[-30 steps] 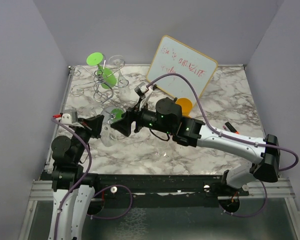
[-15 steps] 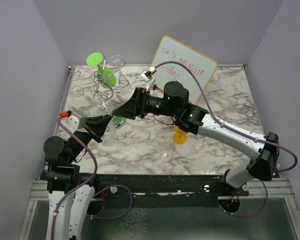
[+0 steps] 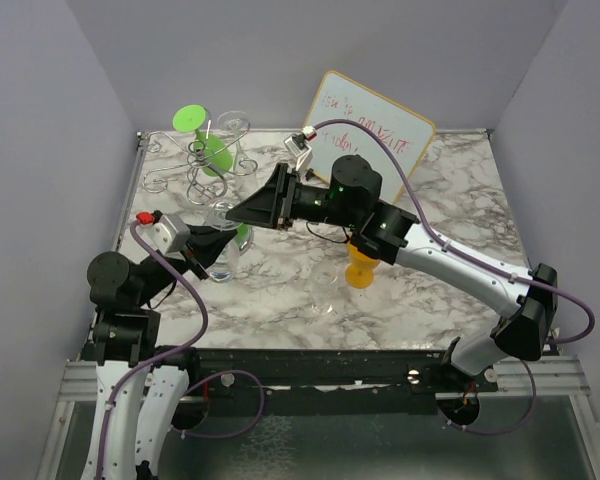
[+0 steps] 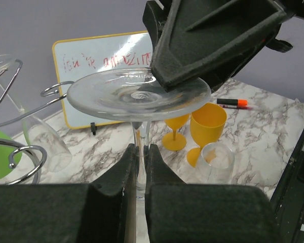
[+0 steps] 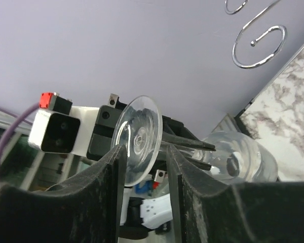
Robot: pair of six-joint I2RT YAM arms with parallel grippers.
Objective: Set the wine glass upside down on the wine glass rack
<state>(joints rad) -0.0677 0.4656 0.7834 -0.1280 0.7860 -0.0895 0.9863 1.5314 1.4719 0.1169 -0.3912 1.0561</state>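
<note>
Left claw (image 4: 141,157) is clamped tight on the stem of the clear wine glass (image 4: 137,93). It's holding it foot-up, bowl-down, just on my side of the wine glass rack (image 3: 205,170) and off the table. So the glass is already flipped, just not hung yet.

The right claw (image 5: 145,152) has come in over the top of the glass from the side away from the rack. Its fingers are apart with the round foot sitting between them. From its wrist cam one side looks to have a sliver of gap left, so I wouldn't call it a grip yet.

Looks like a handover to me. My plan for doing it cleanly:
- finish closing the right claw on the foot or the top of the stem, nice and square
- don't let go on the left until the right really has it, since clear glass is slippery
- then slide the stem into a free curled arm of the rack so the foot catches on the wire. One green glass (image 3: 216,155) already hangs there, so pick a loop away from it.

Further right of the rack are the whiteboard (image 3: 365,140) and an orange goblet (image 3: 360,270), neither in the way.

Compared with a moment back, the left arm has lifted the glass and carried it toward the rack. The right arm swung up from low in front of the rack to meet it, and its fingers have narrowed a lot. The left clamp hasn't budged.
</note>
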